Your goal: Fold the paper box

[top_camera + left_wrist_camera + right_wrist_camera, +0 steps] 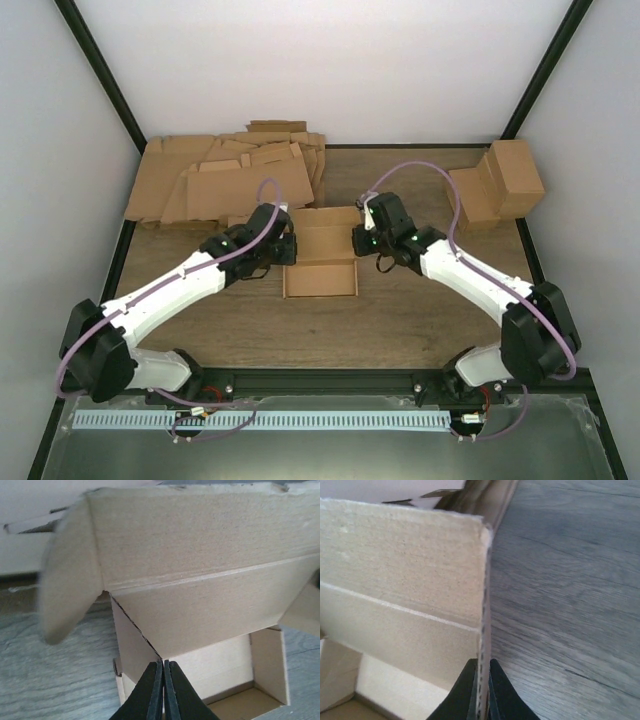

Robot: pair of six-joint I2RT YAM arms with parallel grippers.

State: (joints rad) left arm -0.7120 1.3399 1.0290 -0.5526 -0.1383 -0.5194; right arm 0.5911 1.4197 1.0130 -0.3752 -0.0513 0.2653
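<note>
Open paper box (pixel 320 280) on table (pixel 400 320) between tools; left tool (pixel 163 682) is at the raised lid's left edge, right tool (pixel 481 685) pinches the lid's right edge.

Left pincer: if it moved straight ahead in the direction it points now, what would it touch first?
The paper box itself. The left pincer is shut, apparently at the lid's left edge, and the raised lid panel stands directly ahead of its tips. Depth is unclear, but nothing else lies between.

The table (pixel 400 330) before the paper box (pixel 320 272) lies open; a cardboard heap (pixel 230 180) blocks its far side.
</note>
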